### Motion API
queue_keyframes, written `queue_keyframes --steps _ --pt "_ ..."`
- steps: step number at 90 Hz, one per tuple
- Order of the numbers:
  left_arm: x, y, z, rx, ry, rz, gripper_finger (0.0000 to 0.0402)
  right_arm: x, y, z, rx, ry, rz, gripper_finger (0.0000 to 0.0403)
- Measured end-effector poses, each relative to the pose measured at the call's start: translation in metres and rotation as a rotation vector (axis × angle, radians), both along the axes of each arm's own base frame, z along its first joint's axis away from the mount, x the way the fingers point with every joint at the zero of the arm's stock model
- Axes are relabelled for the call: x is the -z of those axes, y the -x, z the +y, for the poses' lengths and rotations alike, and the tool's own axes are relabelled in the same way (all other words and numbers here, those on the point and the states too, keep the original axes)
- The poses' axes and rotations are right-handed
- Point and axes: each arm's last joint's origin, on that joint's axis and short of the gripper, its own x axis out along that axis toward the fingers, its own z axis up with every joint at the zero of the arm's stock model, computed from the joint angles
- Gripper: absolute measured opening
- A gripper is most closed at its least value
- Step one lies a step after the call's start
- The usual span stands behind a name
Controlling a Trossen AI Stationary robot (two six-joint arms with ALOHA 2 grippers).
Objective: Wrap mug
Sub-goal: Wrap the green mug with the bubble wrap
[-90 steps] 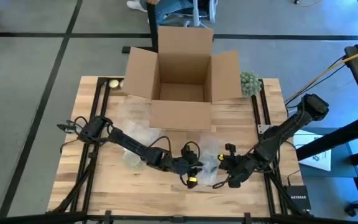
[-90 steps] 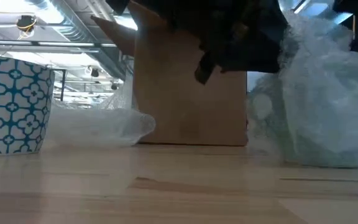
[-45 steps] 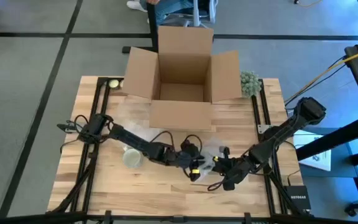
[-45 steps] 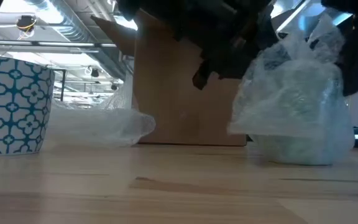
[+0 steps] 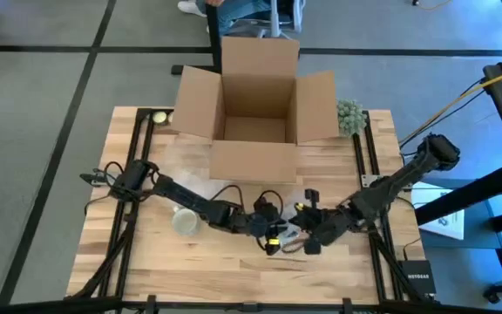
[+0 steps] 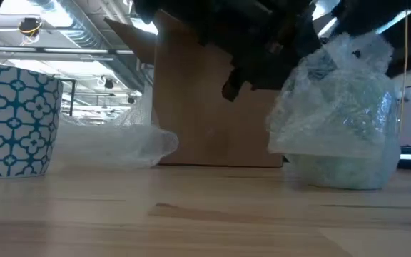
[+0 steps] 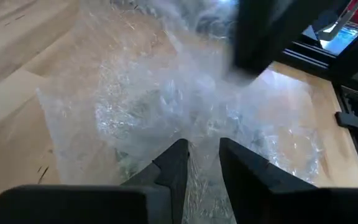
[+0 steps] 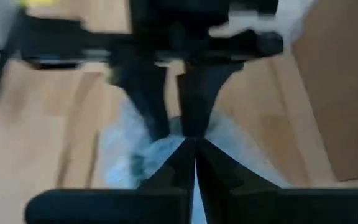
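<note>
The wrapping looks well advanced but not finished: in the low view the mug [image 6: 341,153] sits on the bench [image 6: 205,214] as a rounded bundle already swathed in bubble wrap [image 6: 334,93], with the loose film gathered into a crumpled peak on top that is not yet tucked or closed. What seems left is to fold that gathered top down and settle the bundle, perhaps for the open cardboard box [image 5: 255,105] behind it. From above, the bundle lies toward the front middle of the bench, directly between the two tools. The left tool [image 7: 201,155] reaches in from its side with its jaws slightly parted, over the film. The right tool [image 8: 194,146] meets it from the opposite side, jaws clenched on the film's gathered edge. A second, patterned mug [image 6: 13,118] stands bare and well apart.
</note>
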Motion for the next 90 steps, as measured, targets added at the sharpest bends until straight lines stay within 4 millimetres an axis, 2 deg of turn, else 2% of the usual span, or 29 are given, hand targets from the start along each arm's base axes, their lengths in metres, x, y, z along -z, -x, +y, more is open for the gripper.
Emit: queue_keyframes --steps 10,24,48,58,76,90 --pt "0.0 0.0 0.0 0.002 -0.002 -0.003 0.0078 0.027 -0.005 0.0 -0.033 -0.025 0.12 0.0001" --pt "0.0 0.0 0.0 0.004 -0.002 -0.002 0.0078 0.039 -0.012 0.005 -0.038 -0.019 0.128 0.0" --pt "-0.003 0.001 0.0 0.011 -0.007 0.001 0.0078 0.039 -0.016 0.005 -0.055 -0.015 0.091 0.0" --pt "-0.011 0.004 0.0 0.017 -0.014 -0.001 0.0078 0.039 -0.016 0.005 -0.056 -0.017 0.088 0.0" --pt "-0.038 0.022 -0.003 0.03 -0.039 0.052 0.0078 0.04 -0.016 0.006 -0.063 -0.013 0.089 0.0" --pt "-0.044 0.038 -0.011 0.008 -0.059 0.135 0.0078 0.04 -0.016 0.006 -0.068 -0.009 0.088 0.0"
